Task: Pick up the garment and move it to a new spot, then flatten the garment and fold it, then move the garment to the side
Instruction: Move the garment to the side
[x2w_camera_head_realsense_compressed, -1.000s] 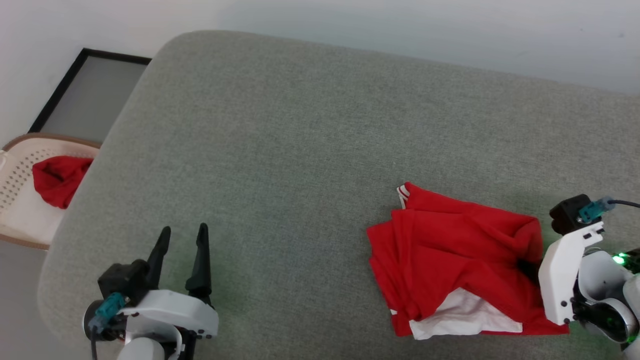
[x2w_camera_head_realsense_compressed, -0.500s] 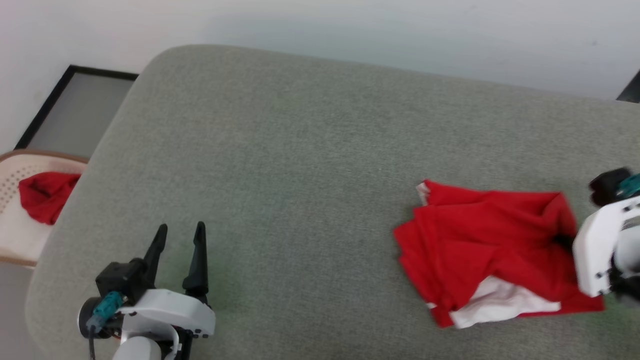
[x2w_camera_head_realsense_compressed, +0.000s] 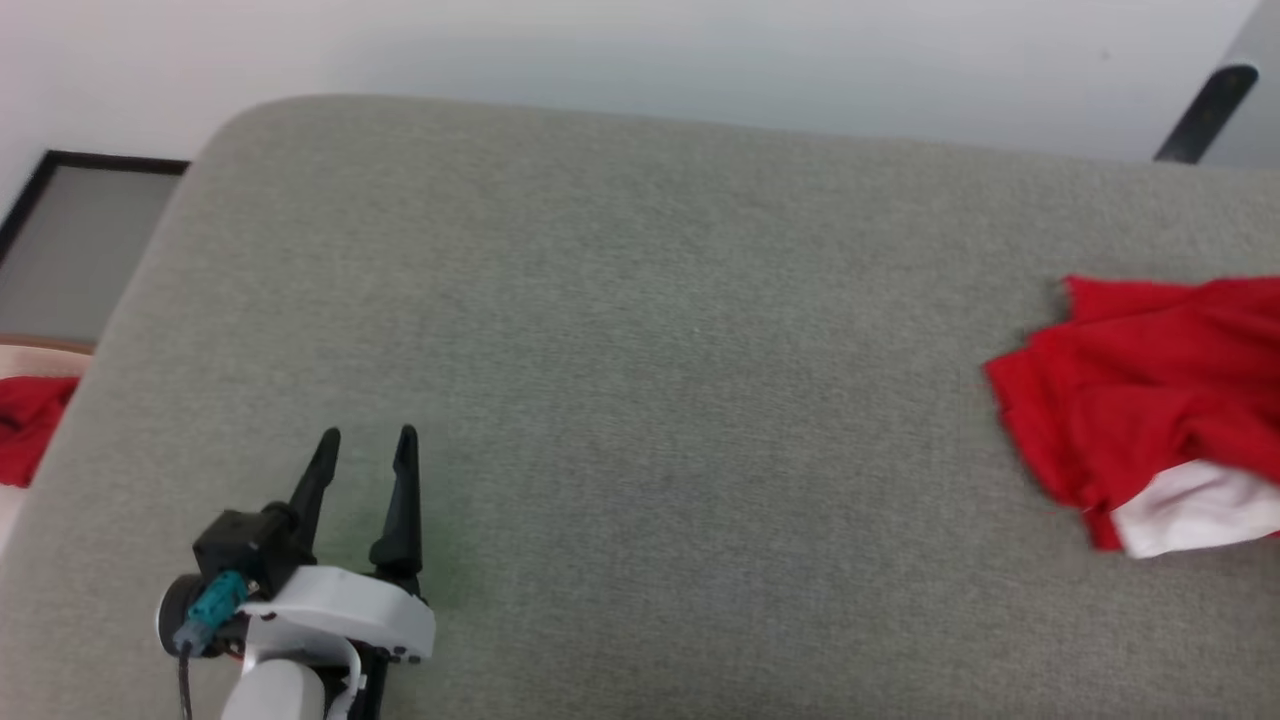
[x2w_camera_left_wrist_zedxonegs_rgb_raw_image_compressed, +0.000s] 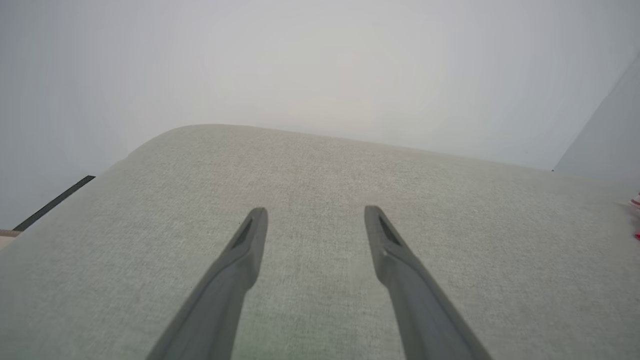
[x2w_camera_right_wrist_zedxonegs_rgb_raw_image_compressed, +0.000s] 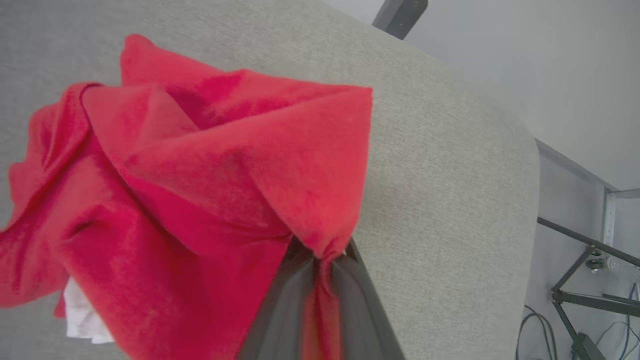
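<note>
Grey-green cushion takes up most of the head view, w/ white wall as bkgd. Off its left edge, on the floor: 1 black-framed panel and, nearer, a tan basket rim w/ 1 red cloth in it, both cut off by the view's edge. Past the far right corner 1 dark bar slants vs the wall. The right wrist view shows a metal frame w/ cables beyond the cushion's right edge.

The garment lies bunched at the head view's right edge, 1 white sleeve poking out on the near side. Its right part is cut off in the head view and it's blurred there.

The right gripper has its fingers pressed together, pinching a twist of red fabric. Cloth peaks up at the pinch and drapes over the tips, hiding them.

The left gripper is near the cushion's near left corner, fingers spread, only cushion fabric btwn them; it's hovering. It's well apart from the garment, bare cushion btwn.

A red-white sliver at the left wrist view's right edge is too small to ID.

Count: 2 grippers, 1 garment, 1 other red cloth.
</note>
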